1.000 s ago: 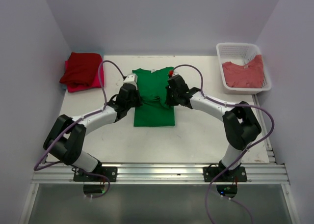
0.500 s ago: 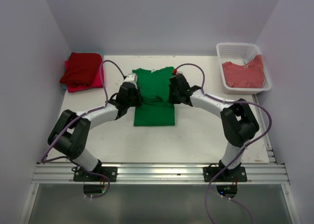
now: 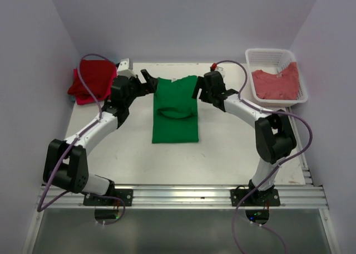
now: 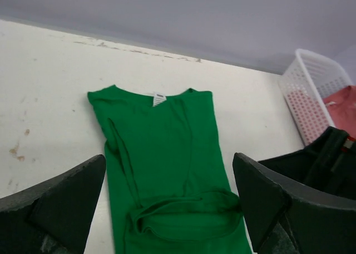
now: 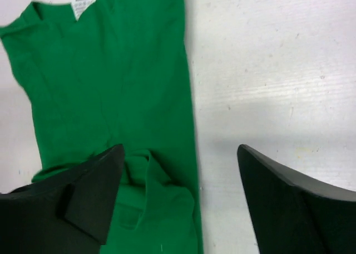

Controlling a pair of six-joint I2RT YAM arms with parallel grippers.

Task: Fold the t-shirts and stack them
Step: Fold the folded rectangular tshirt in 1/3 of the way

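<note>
Green cloth fills the middle of the top view. The green tee (image 3: pixel 175 112) lies flat on the table (image 3: pixel 239 148) as a long narrow strip, collar end away from the arm bases. My left claw (image 3: pixel 149 80) is at the strip's far left corner, with the tee just to its right. Its jaws are spread with nothing in them. My right claw (image 3: pixel 198 90) is at the opposite far edge, with the tee just to its left. Its jaws too are spread with nothing in them. The red tees (image 3: pixel 92 78) lie stacked to the left of the left claw. The basket (image 3: pixel 251 70) stands well to the right of the right claw, with a salmon tee (image 3: pixel 275 82) inside.

On the left wrist view, the fingers (image 4: pixel 61 204) of the left claw (image 4: pixel 169 159) stand wide apart and grip nothing. The green tee (image 4: pixel 167 148) lies below and ahead, between them. Its white label (image 4: pixel 159 98) is at the far end, and a curled fold lies nearest the claw. The basket (image 4: pixel 311 92) is ahead and to the right.

On the right wrist view, the fingers (image 5: pixel 94 193) of the right claw (image 5: pixel 181 148) are also wide apart and hold nothing. The green tee (image 5: pixel 111 81) lies below, under the left finger and ahead of it. The tee's straight edge runs through the gap between the fingers. Bare table (image 5: pixel 267 70) lies under and ahead of the right finger.
</note>
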